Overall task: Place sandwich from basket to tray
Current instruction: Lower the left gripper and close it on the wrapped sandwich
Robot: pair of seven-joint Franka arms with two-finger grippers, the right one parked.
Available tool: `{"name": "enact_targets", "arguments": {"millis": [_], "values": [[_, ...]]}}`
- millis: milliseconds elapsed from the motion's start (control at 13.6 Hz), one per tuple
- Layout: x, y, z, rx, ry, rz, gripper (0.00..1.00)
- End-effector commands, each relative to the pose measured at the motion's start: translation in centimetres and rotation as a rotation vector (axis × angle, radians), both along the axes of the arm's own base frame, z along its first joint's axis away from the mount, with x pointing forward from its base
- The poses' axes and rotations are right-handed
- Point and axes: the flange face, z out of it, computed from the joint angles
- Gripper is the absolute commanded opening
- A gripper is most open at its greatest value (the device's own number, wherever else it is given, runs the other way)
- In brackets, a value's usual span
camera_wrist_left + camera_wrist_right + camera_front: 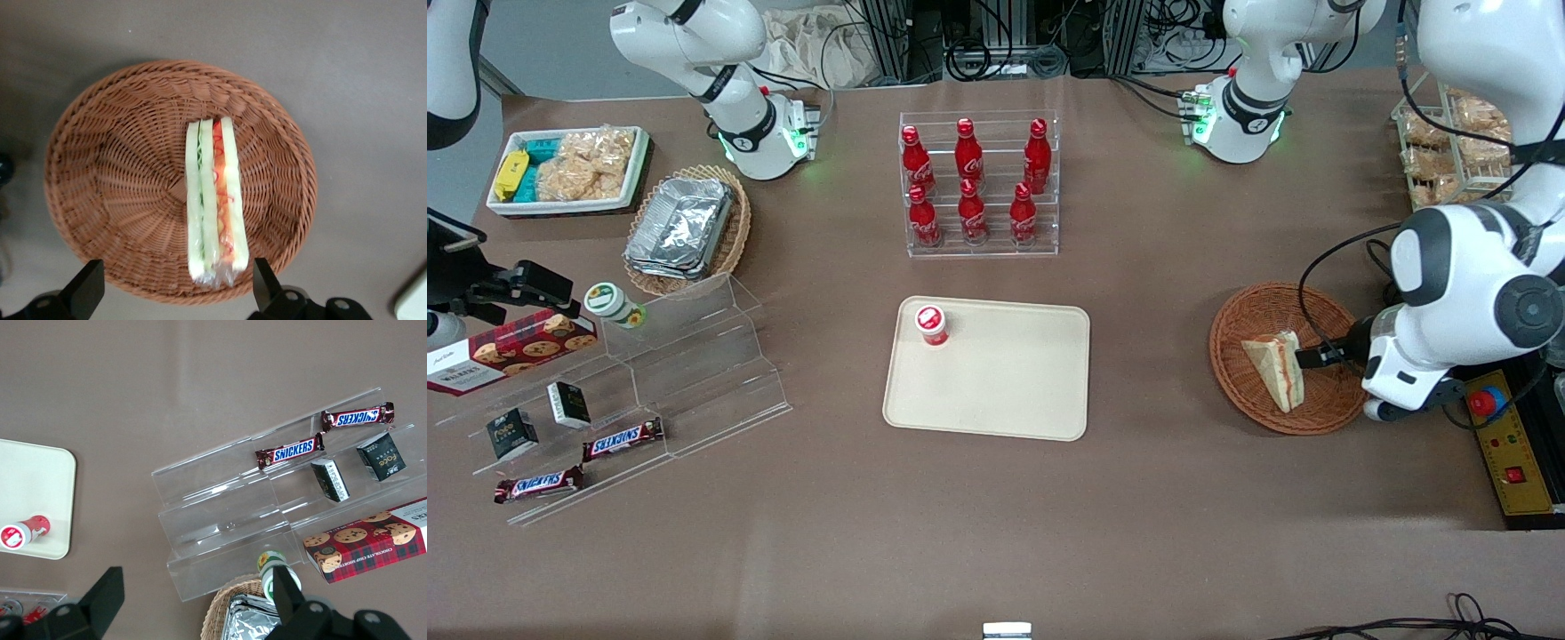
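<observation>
- One sandwich: stands on edge in basket, filling upward, graspable.
- Gripper: above basket, jaws wide, still high above sandwich.
- Tray: awaiting delivery.

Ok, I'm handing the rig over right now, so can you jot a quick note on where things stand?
Gripper: open, well above the basket, fingers apart, not yet down at the sandwich, nothing held.
Sandwich: in the basket, on edge, filling side up, not yet gripped.
Tray: mid-table, holds only a small red-capped cup in one corner.
Under way: approach.
Left: grip, lift, carry to the tray, release.
</observation>
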Motion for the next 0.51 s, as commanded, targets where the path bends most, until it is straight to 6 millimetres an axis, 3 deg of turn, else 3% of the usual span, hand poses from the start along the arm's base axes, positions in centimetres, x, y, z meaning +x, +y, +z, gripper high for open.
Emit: {"name": "enact_targets", "arguments": {"millis": [0,441], "values": [[0.0,-1.8,-3.0,0.009,-0.005,0.047,1.00],[-0.5,-3.9,-6.7,0.036,0.018,0.060,0.99]]}}
